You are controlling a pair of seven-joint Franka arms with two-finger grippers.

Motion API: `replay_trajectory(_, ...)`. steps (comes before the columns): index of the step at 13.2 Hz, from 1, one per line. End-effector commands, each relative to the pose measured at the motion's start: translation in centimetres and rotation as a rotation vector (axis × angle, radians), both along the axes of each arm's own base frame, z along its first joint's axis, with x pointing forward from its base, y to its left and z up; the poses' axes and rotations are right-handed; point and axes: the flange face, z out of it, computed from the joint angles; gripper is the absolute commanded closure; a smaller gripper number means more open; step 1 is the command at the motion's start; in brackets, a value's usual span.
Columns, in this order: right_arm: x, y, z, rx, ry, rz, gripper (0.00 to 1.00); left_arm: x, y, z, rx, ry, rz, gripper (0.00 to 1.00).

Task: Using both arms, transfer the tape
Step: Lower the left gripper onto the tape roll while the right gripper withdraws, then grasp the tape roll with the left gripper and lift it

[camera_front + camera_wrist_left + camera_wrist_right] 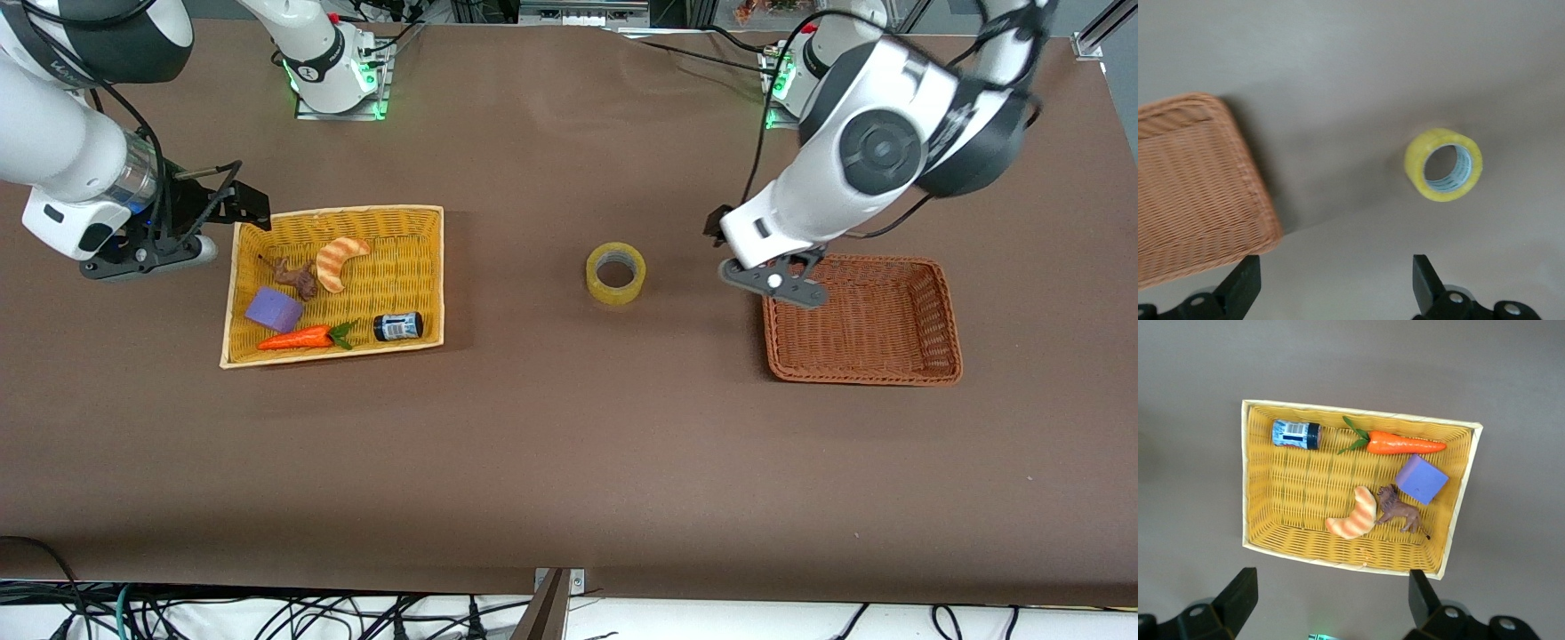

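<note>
The tape, a yellowish roll with a wide core hole, lies flat on the brown table between the two baskets. It also shows in the left wrist view. My left gripper hangs over the corner of the brown wicker basket on the side toward the tape. It is open and empty, and apart from the tape. My right gripper hovers over the edge of the yellow basket at the right arm's end. It is open and empty.
The yellow basket holds a striped croissant toy, a brown lion figure, a purple block, a carrot and a small dark can. The brown basket is empty.
</note>
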Motion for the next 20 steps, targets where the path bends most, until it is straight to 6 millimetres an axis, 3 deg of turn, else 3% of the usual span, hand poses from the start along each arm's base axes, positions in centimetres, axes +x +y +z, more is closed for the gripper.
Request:
replay_trajectory(1, -0.3, 0.1, -0.3, -0.017, 0.000, 0.027, 0.00, 0.5, -2.6, -5.0, -0.047, 0.039, 0.000, 0.00)
replay_trajectory(4, -0.2, 0.1, -0.3, -0.017, -0.005, 0.027, 0.00, -2.7, -6.3, -12.1, -0.084, -0.017, -0.019, 0.00)
replay_trajectory(6, -0.2, 0.1, -0.4, -0.018, -0.004, 0.027, 0.00, -5.6, -8.1, -15.6, -0.102, -0.064, -0.030, 0.00)
replay_trajectory(8, -0.1, 0.1, -0.5, -0.018, -0.002, 0.027, 0.00, -7.0, -9.4, -17.8, -0.100, -0.064, -0.048, 0.00)
replay_trajectory(12, -0.1, 0.0, -0.6, -0.018, -0.001, 0.024, 0.00, -8.2, -11.0, -20.3, -0.035, -0.089, -0.066, 0.00)
replay_trajectory(14, -0.1, 0.0, -0.6, -0.018, 0.001, 0.024, 0.00, -8.0, -11.3, -21.9, 0.039, -0.144, -0.105, 0.03)
replay_trajectory(15, -0.1, 0.0, -0.6, -0.018, 0.002, 0.024, 0.00, -8.2, -11.4, -22.8, 0.068, -0.160, -0.120, 0.11)
replay_trajectory(16, -0.1, 0.0, -0.6, -0.018, 0.002, 0.024, 0.00, -8.2, -11.5, -23.6, 0.085, -0.174, -0.148, 0.33)
replay_trajectory(17, -0.1, 0.0, -0.6, -0.018, 0.002, 0.024, 0.00, -8.2, -11.7, -23.7, 0.077, -0.187, -0.156, 0.68)
replay_trajectory(18, -0.1, 0.0, -0.6, -0.018, 0.002, 0.024, 0.00, -8.0, -11.7, -23.6, 0.073, -0.191, -0.151, 0.92)
replay_trajectory(19, -0.1, 0.0, -0.6, -0.018, 0.002, 0.024, 0.00, -7.9, -11.7, -23.3, 0.070, -0.193, -0.145, 1.00)
replay_trajectory(20, -0.1, 0.0, -0.6, -0.018, 0.002, 0.024, 0.00, -7.7, -11.4, -23.1, 0.071, -0.194, -0.140, 1.00)
